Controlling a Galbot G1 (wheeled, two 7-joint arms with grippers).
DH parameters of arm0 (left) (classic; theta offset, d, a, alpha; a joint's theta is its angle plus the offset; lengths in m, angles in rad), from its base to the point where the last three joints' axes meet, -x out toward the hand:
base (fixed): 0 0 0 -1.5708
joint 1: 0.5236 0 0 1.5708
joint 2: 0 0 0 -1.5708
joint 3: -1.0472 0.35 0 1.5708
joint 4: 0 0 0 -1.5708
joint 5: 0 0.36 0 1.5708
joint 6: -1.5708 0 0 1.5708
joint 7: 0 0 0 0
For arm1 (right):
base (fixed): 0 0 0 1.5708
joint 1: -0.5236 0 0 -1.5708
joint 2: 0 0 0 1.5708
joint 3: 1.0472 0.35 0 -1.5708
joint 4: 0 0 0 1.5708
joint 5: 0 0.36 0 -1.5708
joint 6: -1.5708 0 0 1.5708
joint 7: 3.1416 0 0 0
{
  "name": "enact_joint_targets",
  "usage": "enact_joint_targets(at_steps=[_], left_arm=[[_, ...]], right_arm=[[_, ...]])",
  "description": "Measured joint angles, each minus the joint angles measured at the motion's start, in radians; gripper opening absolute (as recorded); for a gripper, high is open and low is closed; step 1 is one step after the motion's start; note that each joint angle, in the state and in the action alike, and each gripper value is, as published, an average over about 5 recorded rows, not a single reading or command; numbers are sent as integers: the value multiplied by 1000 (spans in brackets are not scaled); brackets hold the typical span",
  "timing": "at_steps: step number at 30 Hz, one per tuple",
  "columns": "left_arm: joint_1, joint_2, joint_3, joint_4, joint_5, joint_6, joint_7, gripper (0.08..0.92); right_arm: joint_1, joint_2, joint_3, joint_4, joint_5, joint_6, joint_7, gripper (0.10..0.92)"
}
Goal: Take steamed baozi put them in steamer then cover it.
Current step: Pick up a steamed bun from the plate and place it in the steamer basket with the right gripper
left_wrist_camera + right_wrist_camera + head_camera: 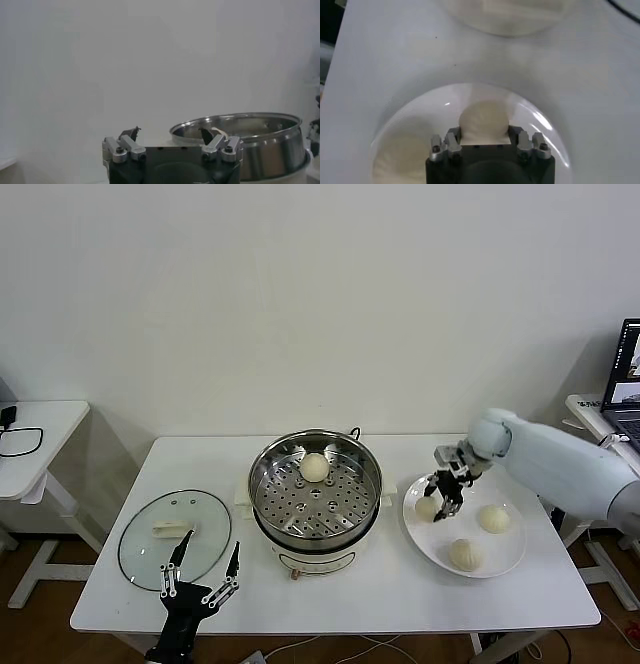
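The right end effector is down over the white plate on the right of the tabletop, and the bun nearest the steamer sits directly between its fingers. In the right wrist view the bun fills the gap, with a finger pressed against each flank, so the end effector looks closed on the bun, which is not yet clear of the plate. The bun is round, so it has no long axis to align with; what matters is that it is centred between the fingers, and it appears to be.

Two more buns lie on the same plate, one toward the right rim and one toward the front; both are apart from the fingers. A fourth bun already rests on the perforated tray inside the steamer, toward its back. The steamer stands to the left of the plate, so the coming carry likely runs leftward and over the steel rim.

The left end effector hangs at the front left edge of the tabletop, fingers spread wide and holding nothing, just in front of the glass lid lying flat there. It is the arm nearer the lid.
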Motion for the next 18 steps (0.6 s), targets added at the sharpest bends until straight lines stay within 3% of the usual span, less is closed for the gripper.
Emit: enact_joint_targets(at_steps=[9,18], left_arm=[[-7,5,7,-5,1,11,-3,823],[-20,5,15,-1,1,13,-4,823]], right_arm=[[256,87,-95,90,104,-34,-89,645],[371,229,-180,180,242,-109,-67,640]])
